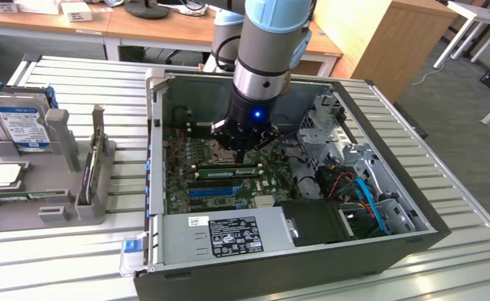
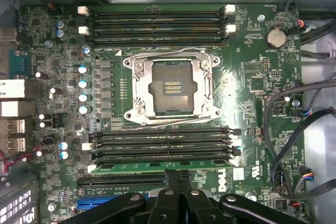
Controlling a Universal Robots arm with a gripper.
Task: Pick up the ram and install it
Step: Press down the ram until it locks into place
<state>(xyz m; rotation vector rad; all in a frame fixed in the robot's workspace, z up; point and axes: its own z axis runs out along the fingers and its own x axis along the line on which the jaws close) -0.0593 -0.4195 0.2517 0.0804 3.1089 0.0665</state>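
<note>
Green ram [image 2: 157, 166] lying in the motherboard [image 2: 252, 85] slot nearest the pincer, beside the empty black slots; pincer [image 2: 178, 178] pressed together, fingertips down on the stick's upper edge at mid-length, inside the open computer case [image 1: 162, 241] on the slatted table [image 1: 470, 263]

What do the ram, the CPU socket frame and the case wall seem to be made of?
Ram: green circuit board, matt, with a slight sheen along its edge. CPU socket frame: bare metal, probably steel; it is silvery and reflects light. Case wall: thin sheet metal, grey and dull, with folded edges; perhaps painted or galvanised.
</note>
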